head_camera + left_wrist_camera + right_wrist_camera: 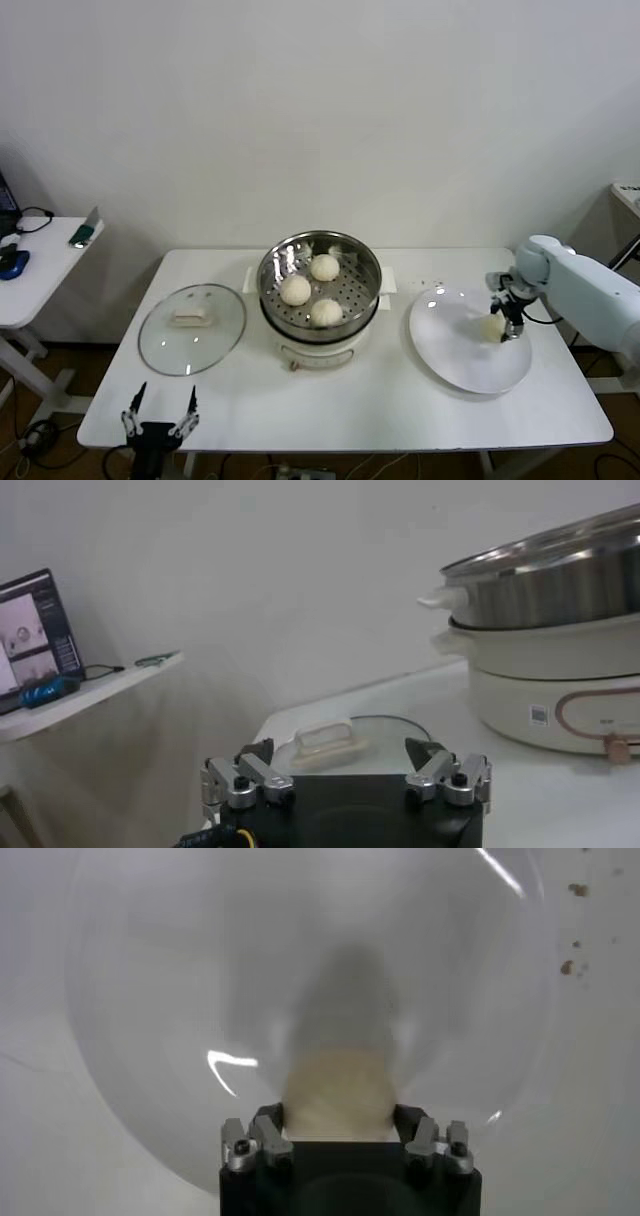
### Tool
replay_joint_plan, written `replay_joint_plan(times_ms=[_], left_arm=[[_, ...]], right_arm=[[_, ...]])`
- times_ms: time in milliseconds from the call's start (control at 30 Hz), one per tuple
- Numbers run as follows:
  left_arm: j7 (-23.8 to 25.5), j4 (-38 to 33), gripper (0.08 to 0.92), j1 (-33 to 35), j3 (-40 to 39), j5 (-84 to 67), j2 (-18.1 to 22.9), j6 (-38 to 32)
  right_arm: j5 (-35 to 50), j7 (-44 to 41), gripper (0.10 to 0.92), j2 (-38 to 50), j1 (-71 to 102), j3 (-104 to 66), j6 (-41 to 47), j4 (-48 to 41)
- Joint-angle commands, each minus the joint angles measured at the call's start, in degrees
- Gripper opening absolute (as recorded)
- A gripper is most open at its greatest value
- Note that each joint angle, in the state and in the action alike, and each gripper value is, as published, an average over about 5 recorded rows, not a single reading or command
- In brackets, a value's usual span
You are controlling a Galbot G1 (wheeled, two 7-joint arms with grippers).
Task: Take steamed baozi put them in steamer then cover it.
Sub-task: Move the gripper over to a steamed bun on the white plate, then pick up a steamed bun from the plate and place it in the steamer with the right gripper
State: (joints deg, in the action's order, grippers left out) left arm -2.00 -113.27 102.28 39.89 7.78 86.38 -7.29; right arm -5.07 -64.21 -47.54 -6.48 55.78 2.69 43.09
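The steamer (277,322) stands mid-table on its white base and holds three baozi (324,267) on the perforated tray. It also shows in the left wrist view (560,580). My right gripper (507,322) is shut on the fourth baozi (493,325) just above the white plate (470,370). In the right wrist view the fingers press both sides of that baozi (335,1093) over the plate (180,998). The glass cover (215,335) lies flat to the left of the steamer, handle (328,745) up. My left gripper (160,405) hangs open and empty at the table's front left edge.
A white side table (45,275) at the far left carries a phone and a blue object; a laptop screen (35,620) stands there. Another table edge (628,195) shows at the far right. A white wall runs behind the table.
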Motion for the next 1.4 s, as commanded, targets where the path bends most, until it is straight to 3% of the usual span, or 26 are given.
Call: replay_joint_plan(times_ms=[33,367,700,1067,1400], left_arm=[[0.1,-0.6,0.823,-0.2,-0.9,-0.1,-0.1,-0.1],[0.2,-3.0,0.823,0.0,-3.7,0.2,-0.2,0.2],[-0.1,-4.8,0.823,0.6,-4.3,-0.4,-1.3,0.2],[-0.1,-4.3,0.823,0.3,-3.4,-2.2,-2.3,-0.2],[0.0,-3.4,0.823,0.1,-2.4,-3.3,-3.2,-0.5]], right_arm=[[18.7,1.1,0.704,-0.4,-14.9,11.9,6.7,6.8],[45.6,3.6,0.704,-11.2,-41.1,33.6,13.3,13.0],[59.2,8.6,0.706,-21.7,-44.5,39.8,17.5,17.5],[61.5,12.0,0.706,-29.4,-39.4,43.4,19.2,18.1],[57.6,12.8,0.704,-31.3,-32.9,46.5,18.6,15.2]])
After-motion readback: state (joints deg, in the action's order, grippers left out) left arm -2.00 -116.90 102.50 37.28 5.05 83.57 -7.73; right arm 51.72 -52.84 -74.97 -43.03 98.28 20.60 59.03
